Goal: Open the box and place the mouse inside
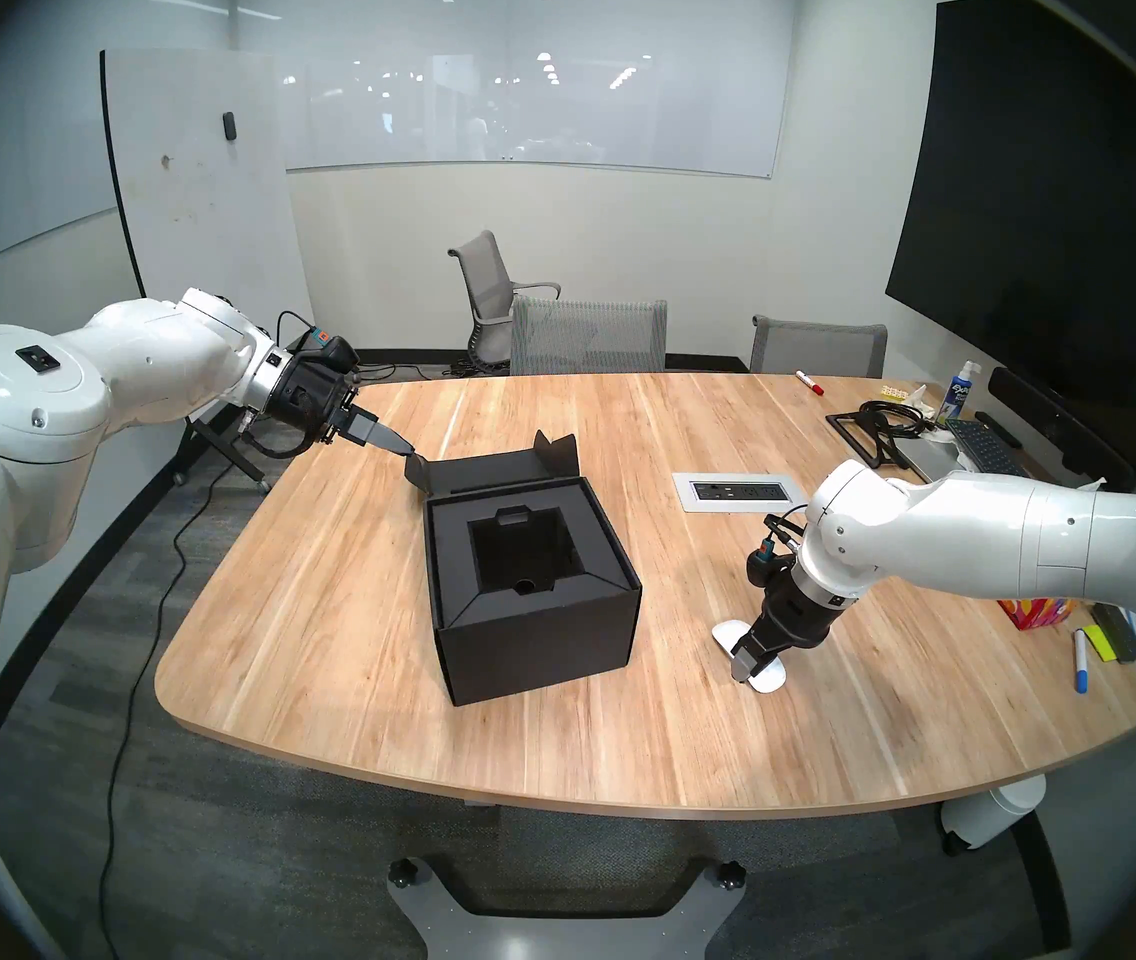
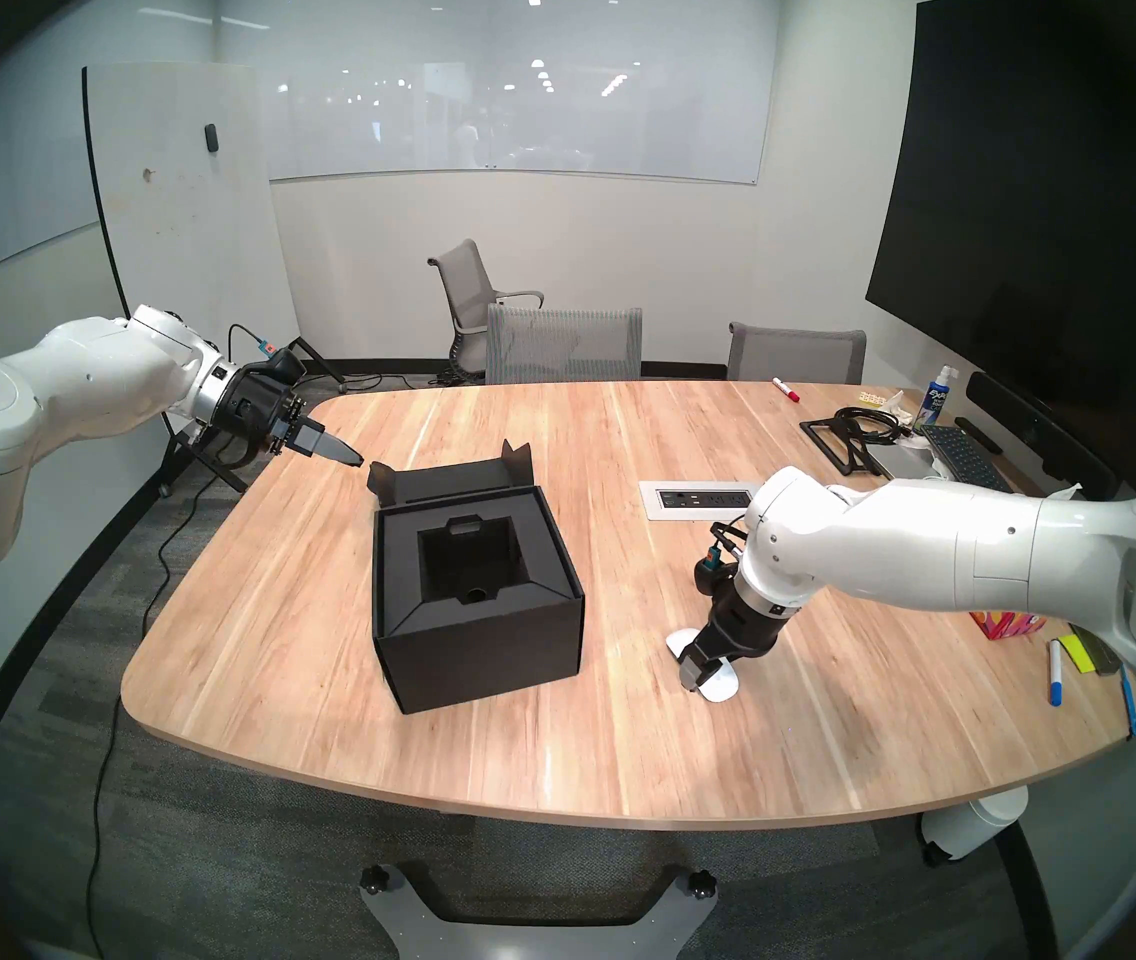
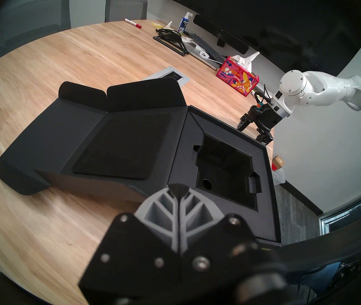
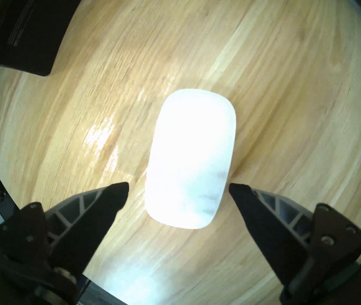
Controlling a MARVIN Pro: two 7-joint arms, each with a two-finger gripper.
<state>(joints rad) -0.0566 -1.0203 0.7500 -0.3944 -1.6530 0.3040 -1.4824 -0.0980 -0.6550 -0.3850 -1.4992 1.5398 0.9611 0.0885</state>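
A meeting room with whiteboards, grey chairs and a dark wall screen is shown; a wooden table fills the middle. On it stands the box, already opened: its lid is folded back to the far side, and the black insert with its square recess is exposed and seen to be empty.

The left gripper is shown with its fingers pressed together, tips at the far-left corner flap of the lid. Whether the flap is pinched or merely touched cannot be told; in the right head view a small gap seems to separate tip and flap.

The mouse lies flat on the table to the right of the box, well apart from it. The right gripper is pointed straight down over the mouse, jaws spread wide, one fingertip on each long side of the near end; neither tip is seen to touch it. The mouse is therefore not yet held.

Stage reached, as judged: opening is complete; grasping, carrying and placing are left. The next move is judged to call for a descent and a closing across the narrow width; the smooth, low shell may slip from the tips.

Clutter at the far right, including a tissue box and markers, is not involved.
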